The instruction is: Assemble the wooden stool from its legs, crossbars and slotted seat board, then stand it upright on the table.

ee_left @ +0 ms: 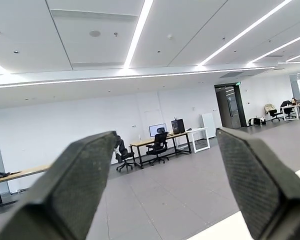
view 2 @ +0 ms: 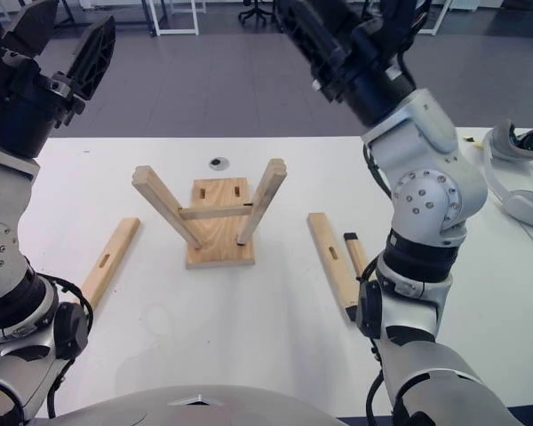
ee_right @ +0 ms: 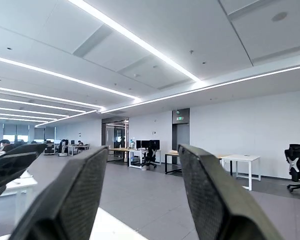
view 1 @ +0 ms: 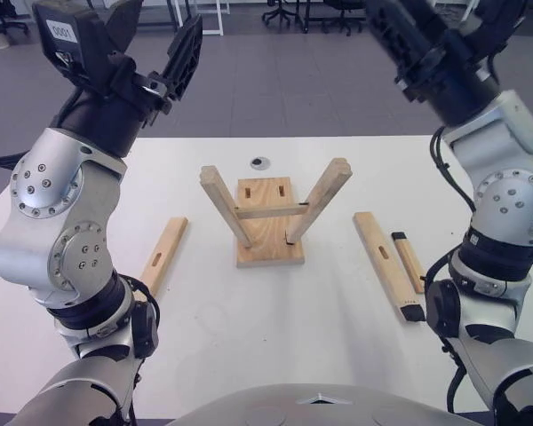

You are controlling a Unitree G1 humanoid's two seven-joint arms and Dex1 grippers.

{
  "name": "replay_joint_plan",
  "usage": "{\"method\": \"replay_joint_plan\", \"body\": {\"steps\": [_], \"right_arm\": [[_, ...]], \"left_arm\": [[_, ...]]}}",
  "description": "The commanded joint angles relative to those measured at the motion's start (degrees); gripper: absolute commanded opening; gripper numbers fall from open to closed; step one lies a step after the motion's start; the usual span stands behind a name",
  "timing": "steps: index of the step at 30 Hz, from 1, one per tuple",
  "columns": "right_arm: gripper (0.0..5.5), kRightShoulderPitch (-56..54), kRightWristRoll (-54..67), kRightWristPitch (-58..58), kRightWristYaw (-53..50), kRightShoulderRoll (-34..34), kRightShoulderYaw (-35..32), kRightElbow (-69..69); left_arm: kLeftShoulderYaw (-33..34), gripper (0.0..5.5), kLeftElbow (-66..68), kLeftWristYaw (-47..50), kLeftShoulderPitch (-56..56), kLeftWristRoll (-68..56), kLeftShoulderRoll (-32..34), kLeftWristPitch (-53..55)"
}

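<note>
White counter (view 1: pixel 266 319) carries the half-built stool (view 1: pixel 271 211); left pincer (view 1: pixel 155 31) and right pincer (ee_right: pixel 142 155) are part open, empty; next, probably grasp a loose leg (view 1: pixel 391 275)

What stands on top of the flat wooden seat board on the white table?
Two pale wooden legs stand on the seat board, leaning apart, joined by a thin wooden crossbar. Two empty slots show near its far edge. The leg feet cover how they are seated.

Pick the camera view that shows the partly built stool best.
The left eye view: the partly built stool sits centred, two legs and a crossbar rising from the seat board. The right eye view shows the same, off-centre. Wrist views face the ceiling.
</note>
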Motion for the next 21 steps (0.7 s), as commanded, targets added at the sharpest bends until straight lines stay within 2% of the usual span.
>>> {"method": "replay_joint_plan", "body": {"steps": [1,2,4,6,7,12,16,19,20,21], "right_arm": [[2.61,9.5,-5.4,4.5,-5.2,2.5,9.6,-0.2],[2.61,11.8,-8.0,6.4,-6.4,1.9,13.4,0.4],[2.61,15.1,-9.4,10.1,-10.1,4.2,16.5,1.5],[2.61,14.9,-7.3,11.5,-11.7,6.4,15.8,0.9],[2.61,13.4,-5.1,11.4,-11.7,7.3,14.0,0.3],[2.61,7.5,2.1,7.9,-12.7,11.0,6.0,-0.3],[2.61,4.7,-1.8,0.9,-13.7,8.7,0.3,4.5],[2.61,6.6,-10.0,-3.4,-15.1,6.2,0.7,11.7],[2.61,7.9,-13.8,-4.0,-15.1,4.9,3.0,14.2],[2.61,10.2,-18.2,-3.3,-13.4,2.5,8.2,16.3]], "left_arm": [[-4.9,3.66,4.8,-1.0,10.1,3.8,-0.3,-4.6],[-6.2,3.66,7.5,-1.6,13.8,4.4,-1.3,-6.7],[-15.3,3.66,15.4,-3.8,21.4,11.2,1.1,-12.6],[-20.4,3.66,18.0,-5.3,24.0,15.4,2.8,-16.6],[-20.2,3.66,17.7,-5.4,23.5,15.6,3.0,-17.4],[-15.3,3.66,18.4,-4.1,18.6,15.4,4.5,-21.0],[-5.1,3.66,15.7,-1.6,11.8,10.1,4.4,-21.1],[0.4,3.66,17.1,-1.8,14.9,7.6,4.7,-20.6],[0.9,3.66,19.1,-2.5,17.6,7.7,4.5,-20.9],[-0.1,3.66,23.0,-3.2,20.8,9.6,4.7,-21.8]]}}
